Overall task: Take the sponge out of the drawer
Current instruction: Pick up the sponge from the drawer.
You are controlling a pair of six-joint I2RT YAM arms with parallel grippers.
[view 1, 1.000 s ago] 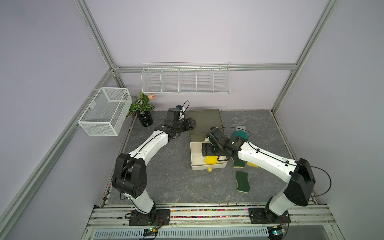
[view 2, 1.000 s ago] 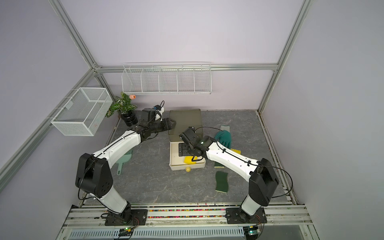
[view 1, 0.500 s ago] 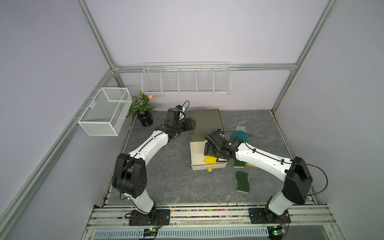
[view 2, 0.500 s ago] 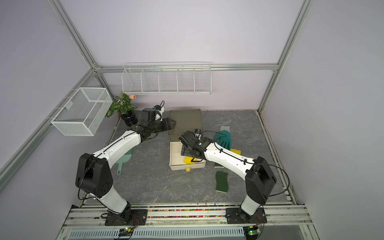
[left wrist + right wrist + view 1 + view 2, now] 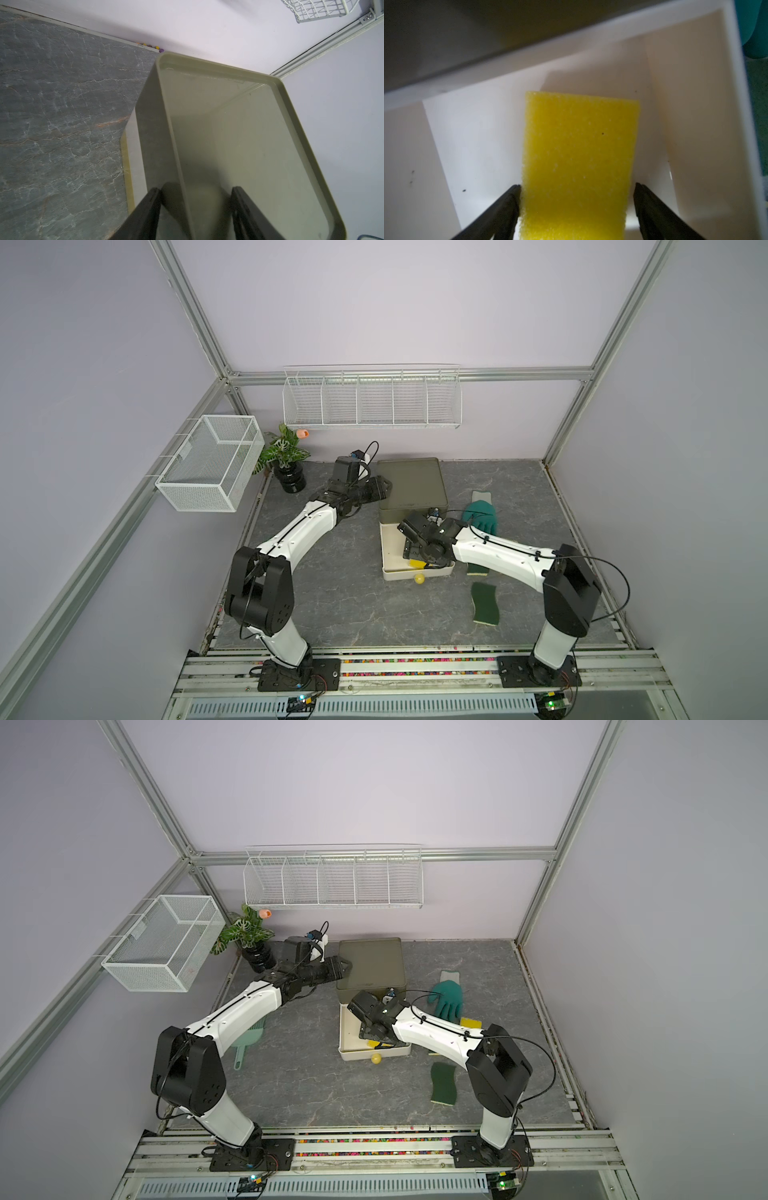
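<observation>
The sponge [image 5: 577,155] lies in the drawer [image 5: 390,547], which sticks out nearward from the cabinet [image 5: 411,483]; a glove [image 5: 482,516] lies right.

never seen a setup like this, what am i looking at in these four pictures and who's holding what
These are two white robot arms, each ending in a two-fingered gripper. Both top views look down on the whole scene from overhead. The other two pictures come from cameras on the arms' wrists.

On the grey table sit an olive cabinet with its white drawer pulled out, a teal glove, a green scouring pad and a potted plant.

The left gripper straddles the cabinet's edge; whether it pinches it is unclear. The right gripper reaches into the drawer. Its jaws are open on either side of the yellow sponge, and it is not yet lifting it.
</observation>
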